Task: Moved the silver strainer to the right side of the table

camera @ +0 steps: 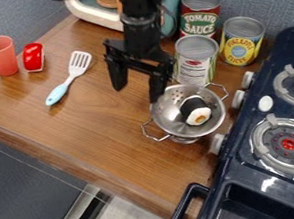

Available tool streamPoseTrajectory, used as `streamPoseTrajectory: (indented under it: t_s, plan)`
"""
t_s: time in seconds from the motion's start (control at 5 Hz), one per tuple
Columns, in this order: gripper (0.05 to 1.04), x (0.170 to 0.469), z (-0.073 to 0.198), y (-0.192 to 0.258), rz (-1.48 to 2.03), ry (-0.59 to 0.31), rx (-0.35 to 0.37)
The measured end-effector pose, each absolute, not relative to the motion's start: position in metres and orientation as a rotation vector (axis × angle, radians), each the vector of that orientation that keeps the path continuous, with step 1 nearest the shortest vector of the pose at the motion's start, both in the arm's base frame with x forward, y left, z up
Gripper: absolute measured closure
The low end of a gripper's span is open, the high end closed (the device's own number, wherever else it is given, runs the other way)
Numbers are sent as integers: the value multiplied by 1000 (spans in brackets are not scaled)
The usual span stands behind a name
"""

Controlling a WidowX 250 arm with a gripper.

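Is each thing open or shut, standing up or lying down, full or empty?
Gripper: open
Silver strainer: upright, toy food inside
Cup: standing
Spatula: lying down
Red can: standing, closed
Yellow can: standing, closed
Can beside strainer: standing, closed

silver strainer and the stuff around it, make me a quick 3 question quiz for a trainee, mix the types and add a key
1. Multiple choice: what lies in the silver strainer?
A) a red cup
B) a black and white piece with an orange-yellow centre
C) a spatula

2. True or false: the gripper is fully shut.

3. Fill in the number: beyond the strainer, away from the camera, stand ___ tin cans.

Key: 1 B; 2 false; 3 three
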State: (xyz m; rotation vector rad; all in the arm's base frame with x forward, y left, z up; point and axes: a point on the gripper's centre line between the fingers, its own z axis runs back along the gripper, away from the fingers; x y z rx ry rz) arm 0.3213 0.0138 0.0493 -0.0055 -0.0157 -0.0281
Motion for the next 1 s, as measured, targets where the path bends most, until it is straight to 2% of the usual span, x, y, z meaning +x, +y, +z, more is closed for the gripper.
streamPoseTrajectory:
  t_s: [0.2, 0.4, 0.6, 1.0]
  plan:
    - [83, 327, 34, 8, -36, 5, 14]
    - [83, 329, 31, 2, -50, 8, 15]
    - [170, 328, 29, 3, -60, 23, 15]
    - [769, 327, 29, 3, -100, 28, -32]
